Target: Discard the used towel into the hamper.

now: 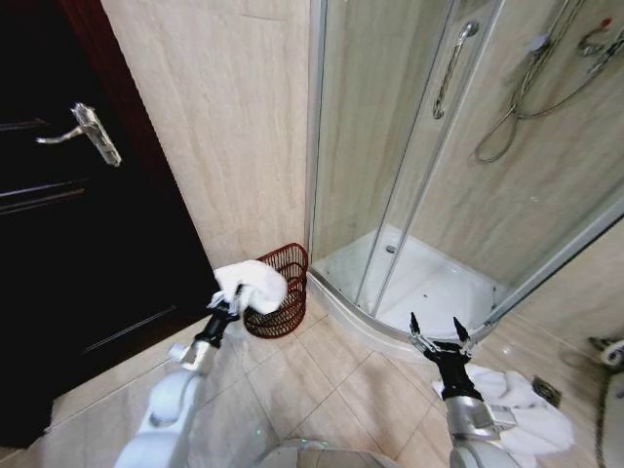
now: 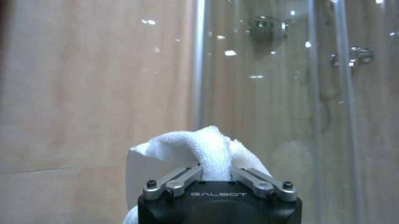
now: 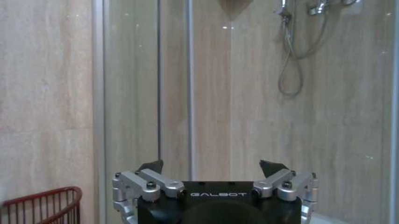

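1. Our left hand (image 1: 237,298) is clamped on the towel (image 1: 253,283), a bunched white wad that bulges out above and past the fingers.
2. The hamper (image 1: 282,292) stands on the floor in the corner where the tiled wall meets the shower (image 1: 409,283) frame; the towel hangs at its near rim, on the door side, overlapping that rim in the head view.
3. We judge the mouth of the hamper lies just beyond and below the towel, toward the shower, so a short reach forward over the rim is what the drop turns on.
4. Our right hand (image 1: 440,329) sits well apart from the hamper, in front of the shower tray, fingers spread and empty.
5. The left hand is plainly the nearer one.
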`<state>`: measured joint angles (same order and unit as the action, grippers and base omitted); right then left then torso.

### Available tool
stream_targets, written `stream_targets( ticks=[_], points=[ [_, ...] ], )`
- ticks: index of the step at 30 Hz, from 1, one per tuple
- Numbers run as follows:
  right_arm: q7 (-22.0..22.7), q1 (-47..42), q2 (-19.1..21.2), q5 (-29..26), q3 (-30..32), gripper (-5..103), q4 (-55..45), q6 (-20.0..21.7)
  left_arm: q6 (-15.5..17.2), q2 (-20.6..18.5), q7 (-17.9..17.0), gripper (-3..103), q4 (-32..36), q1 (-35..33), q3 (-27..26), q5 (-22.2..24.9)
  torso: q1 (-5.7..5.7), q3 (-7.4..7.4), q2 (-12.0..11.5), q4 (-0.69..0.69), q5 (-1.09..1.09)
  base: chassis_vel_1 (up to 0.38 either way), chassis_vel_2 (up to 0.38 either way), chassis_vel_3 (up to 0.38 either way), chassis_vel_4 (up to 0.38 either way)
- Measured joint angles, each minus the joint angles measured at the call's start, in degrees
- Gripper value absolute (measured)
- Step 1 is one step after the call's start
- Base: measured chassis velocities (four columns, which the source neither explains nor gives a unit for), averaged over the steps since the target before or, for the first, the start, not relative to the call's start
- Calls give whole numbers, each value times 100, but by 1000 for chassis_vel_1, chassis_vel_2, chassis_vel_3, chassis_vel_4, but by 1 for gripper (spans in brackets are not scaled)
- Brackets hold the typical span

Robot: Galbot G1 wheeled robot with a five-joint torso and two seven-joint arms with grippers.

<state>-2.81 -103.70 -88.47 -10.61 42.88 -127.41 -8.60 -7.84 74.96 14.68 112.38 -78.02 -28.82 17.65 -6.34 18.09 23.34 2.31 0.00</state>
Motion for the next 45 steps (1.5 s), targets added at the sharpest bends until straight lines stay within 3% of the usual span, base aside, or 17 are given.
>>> stream_targets(
  ticks=[4,5,8,9,12,13,15,17,26,38,45],
  points=[
    [33,-21,-28,-11,93,100,-80,3,218,-258,-644,2,-400,1073,999,139,-1,3,1,1,-1,0,0,0,0],
    [33,-21,-28,-11,93,100,-80,3,218,-258,-644,2,-400,1073,999,139,-1,3,1,1,-1,0,0,0,0],
    [51,-35,-70,30,124,100,-112,2,230,-426,-1007,2,-925,2186,1732,489,-2,4,2,0,0,0,0,0,0],
    [51,-35,-70,30,124,100,-112,2,230,-426,-1007,2,-925,2186,1732,489,-2,4,2,0,0,0,0,0,0],
    [68,-35,-118,58,142,100,-168,-2,255,-506,-1230,2,-1533,3183,2304,706,-3,4,3,-1,0,0,0,0,0],
    [68,-35,-118,58,142,100,-168,-2,255,-506,-1230,2,-1533,3183,2304,706,-3,4,3,-1,0,0,0,0,0],
    [90,-30,-135,41,178,100,-203,-6,234,-526,-1275,2,-2240,4124,2467,768,-3,5,4,0,0,0,0,0,0],
    [96,-25,-123,15,225,100,-172,-31,187,-591,-1272,2,-2577,4522,2452,768,-4,5,4,0,-1,0,0,0,0],
    [112,-36,-120,-115,313,100,57,-185,88,-819,-1059,2,-3244,5210,2333,727,-4,5,7,1,0,0,0,0,0],
    [136,-53,-23,-300,449,100,35,-250,-322,-517,-947,2,-4131,4761,2336,359,-4,6,7,0,-1,0,0,0,0],
    [140,-77,-18,-355,439,100,11,-288,-531,-511,-817,2,-4916,4666,2002,-484,-4,6,8,1,-2,0,0,0,0]
  ],
)
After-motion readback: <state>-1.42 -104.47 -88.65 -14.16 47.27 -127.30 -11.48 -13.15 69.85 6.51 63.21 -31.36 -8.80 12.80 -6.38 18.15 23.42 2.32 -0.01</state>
